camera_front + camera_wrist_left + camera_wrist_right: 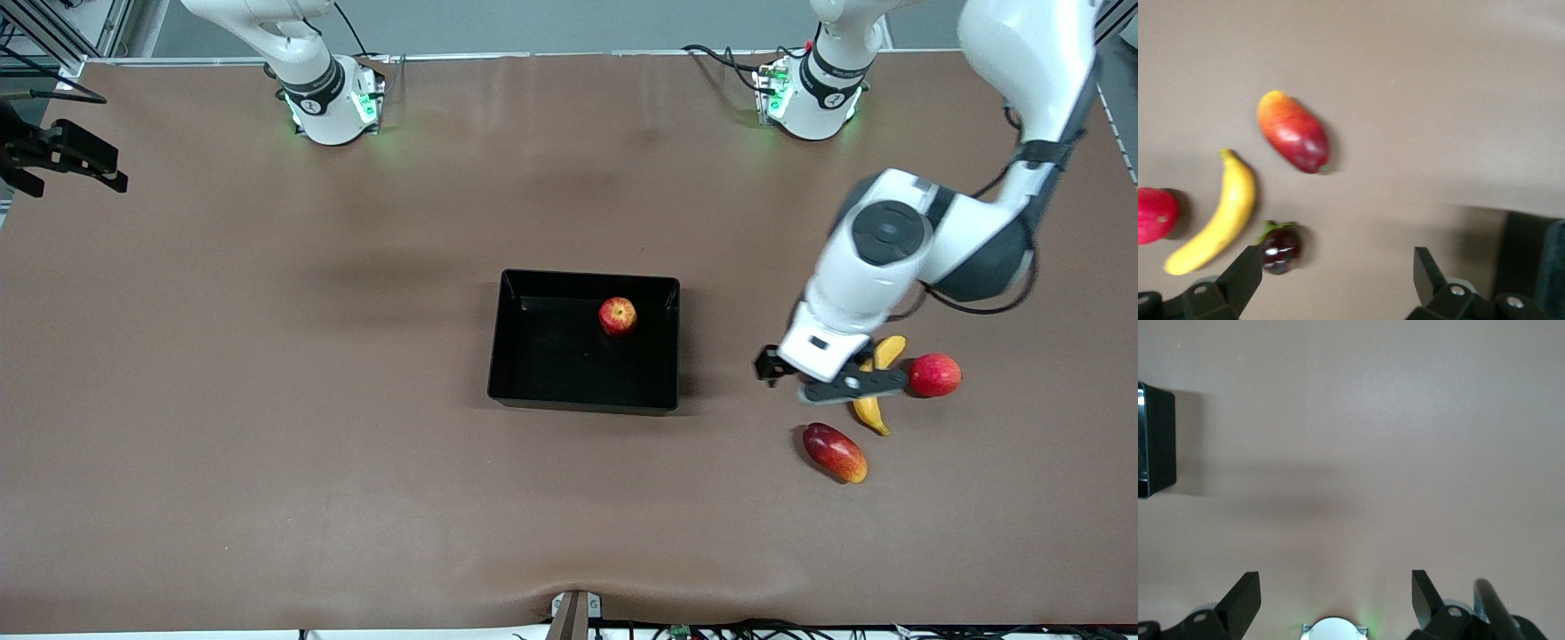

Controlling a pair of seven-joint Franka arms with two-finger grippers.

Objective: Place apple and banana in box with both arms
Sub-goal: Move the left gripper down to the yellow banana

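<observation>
The brown surface [267,400] is carrying the box [533,391] with the apple [617,316] already sitting inside; your left claw [831,378] is hovering, fingers apart, near the banana [876,413]; you are needing to descend and grip; right claw [1336,600] is waiting, spread.

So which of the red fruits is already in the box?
The apple, streaked red and yellow, lies in the box; the plain red fruit and mango lie on the table.
</observation>
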